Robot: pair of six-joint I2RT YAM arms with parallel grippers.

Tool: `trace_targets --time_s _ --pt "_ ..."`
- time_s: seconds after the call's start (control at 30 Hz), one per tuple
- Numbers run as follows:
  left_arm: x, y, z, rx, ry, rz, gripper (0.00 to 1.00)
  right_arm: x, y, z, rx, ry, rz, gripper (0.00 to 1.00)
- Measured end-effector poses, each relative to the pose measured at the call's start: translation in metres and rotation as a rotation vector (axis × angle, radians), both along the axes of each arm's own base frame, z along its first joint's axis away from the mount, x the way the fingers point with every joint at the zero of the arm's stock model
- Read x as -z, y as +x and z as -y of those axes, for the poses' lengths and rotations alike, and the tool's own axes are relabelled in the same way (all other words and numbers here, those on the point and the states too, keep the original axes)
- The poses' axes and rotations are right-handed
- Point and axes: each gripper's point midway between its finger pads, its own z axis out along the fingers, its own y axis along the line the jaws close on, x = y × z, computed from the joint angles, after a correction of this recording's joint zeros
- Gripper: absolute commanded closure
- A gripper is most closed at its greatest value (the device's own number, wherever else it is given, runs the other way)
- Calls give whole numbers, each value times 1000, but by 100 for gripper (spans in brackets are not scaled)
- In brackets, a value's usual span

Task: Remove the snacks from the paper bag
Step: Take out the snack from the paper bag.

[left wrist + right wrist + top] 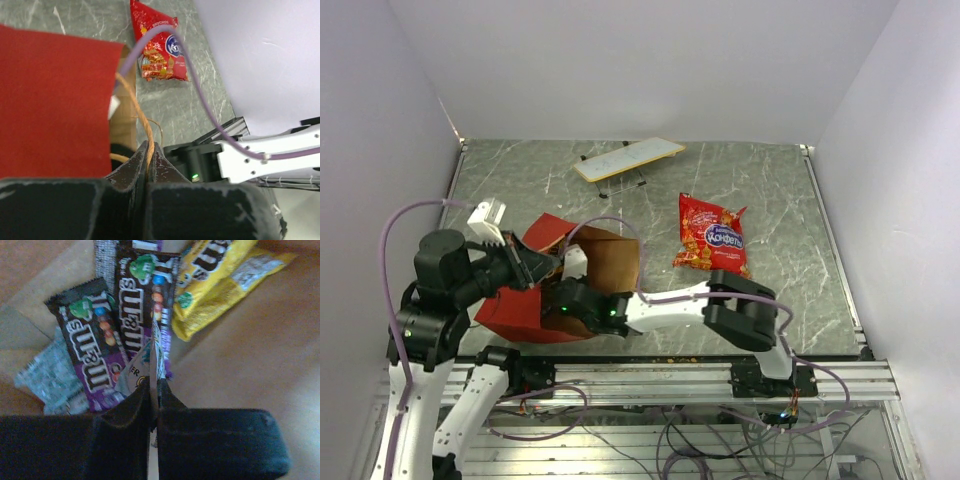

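grey marbled worktop [770,300] carries the chips [712,235], already out. paper bag [615,262] lies on its side, left claw [149,147] clenched on its handle [137,107]. right claw [154,390], inside the bag, pinches one packet [159,357] by its edge. the packets [95,355] look light, crinkly and slippery, so sealed ends seem the safest hold.

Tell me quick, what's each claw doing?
Left gripper: closed on the string handle of the paper bag.
Right gripper: closed on a candy packet.
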Motion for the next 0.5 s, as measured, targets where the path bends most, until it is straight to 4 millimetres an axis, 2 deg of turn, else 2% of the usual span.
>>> trace_targets --time_s 0.1,0.37,0.5 --pt "12 -9 -4 -43 -28 -40 93 -14 -5 31 -26 -44 39 100" --pt "26 -3 -15 -145 -14 -133 93 -83 -8 68 -52 -7 141 100" --pt "23 1 -20 -181 5 -132 93 -105 -10 89 -57 -3 182 100"
